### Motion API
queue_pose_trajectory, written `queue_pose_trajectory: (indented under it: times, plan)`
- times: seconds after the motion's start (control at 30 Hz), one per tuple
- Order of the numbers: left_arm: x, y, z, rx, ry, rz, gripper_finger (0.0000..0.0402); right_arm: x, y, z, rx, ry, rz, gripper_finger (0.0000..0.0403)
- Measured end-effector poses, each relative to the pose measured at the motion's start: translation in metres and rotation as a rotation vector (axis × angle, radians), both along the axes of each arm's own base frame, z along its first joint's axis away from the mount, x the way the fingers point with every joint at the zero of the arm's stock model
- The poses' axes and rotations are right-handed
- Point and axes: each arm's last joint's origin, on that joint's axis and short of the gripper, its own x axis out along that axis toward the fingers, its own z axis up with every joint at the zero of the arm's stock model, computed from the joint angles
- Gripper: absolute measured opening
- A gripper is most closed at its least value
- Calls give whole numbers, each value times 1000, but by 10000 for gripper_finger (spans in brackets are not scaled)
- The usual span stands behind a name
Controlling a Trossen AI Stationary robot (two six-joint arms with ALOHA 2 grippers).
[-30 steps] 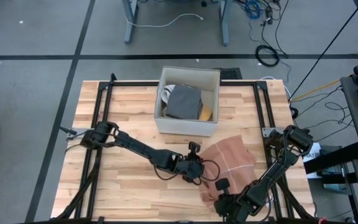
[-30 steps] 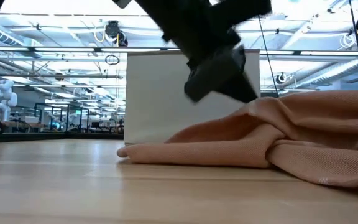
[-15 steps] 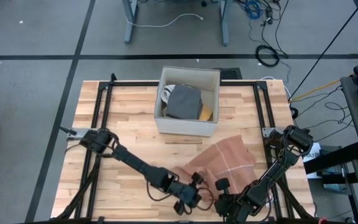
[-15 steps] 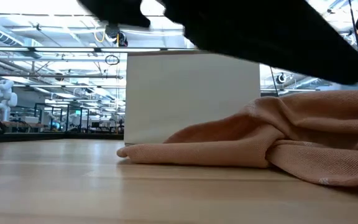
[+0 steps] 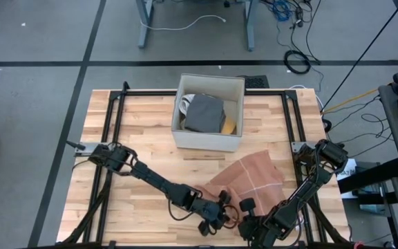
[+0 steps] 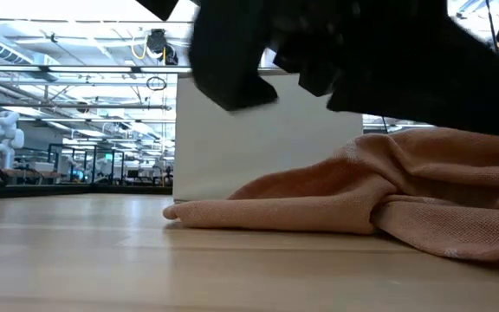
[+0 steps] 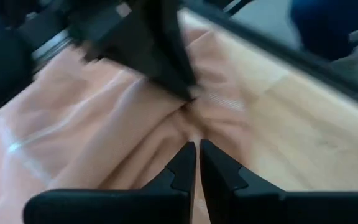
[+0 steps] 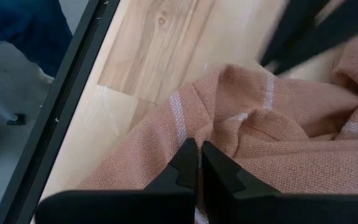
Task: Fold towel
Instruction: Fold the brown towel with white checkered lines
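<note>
The towel (image 5: 249, 181), soft, light and limp, lies crumpled at the lower right of the bench (image 5: 144, 138). Left pincer (image 7: 196, 157) is shut above it, empty, and right pincer (image 8: 199, 163) may pinch its near edge; grip hems or corners.

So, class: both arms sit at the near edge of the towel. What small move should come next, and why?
Probably lift the near edge slightly. Both the left gripper and the right gripper have their jaws nearly closed at the bunched towel, though the left holds nothing and a firm pinch by the right cannot be confirmed. The towel lies crumpled near the box, so raising the edge a little would test the hold before spreading it.
</note>
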Motion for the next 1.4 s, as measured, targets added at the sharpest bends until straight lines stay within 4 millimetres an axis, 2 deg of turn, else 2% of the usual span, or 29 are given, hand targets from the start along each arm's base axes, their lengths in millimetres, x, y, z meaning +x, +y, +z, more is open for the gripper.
queue_pose_trajectory:
  times: [0.13, 0.27, 0.47, 0.73, 0.9, 1.4]
  plan:
    - [1, 2, 0, -42, 18, -13, 45, 0, 0, 0, 1, 0, -1, 0]
    - [3, 2, 1, -49, 0, -17, 83, 0, 0, 0, 2, -1, -1, 0]
    - [9, 7, -11, -55, -12, -6, 123, 1, 0, 0, 5, -3, -3, 0]
    - [9, 6, -11, -22, -41, -29, 126, 1, 0, 0, 17, -8, -19, 0]
    - [12, 9, -24, -25, -22, -38, 126, 1, 0, 0, 16, -8, -18, 0]
    - [18, 18, -33, -28, -21, -30, 126, 3, -1, 1, 15, -15, -21, 0]
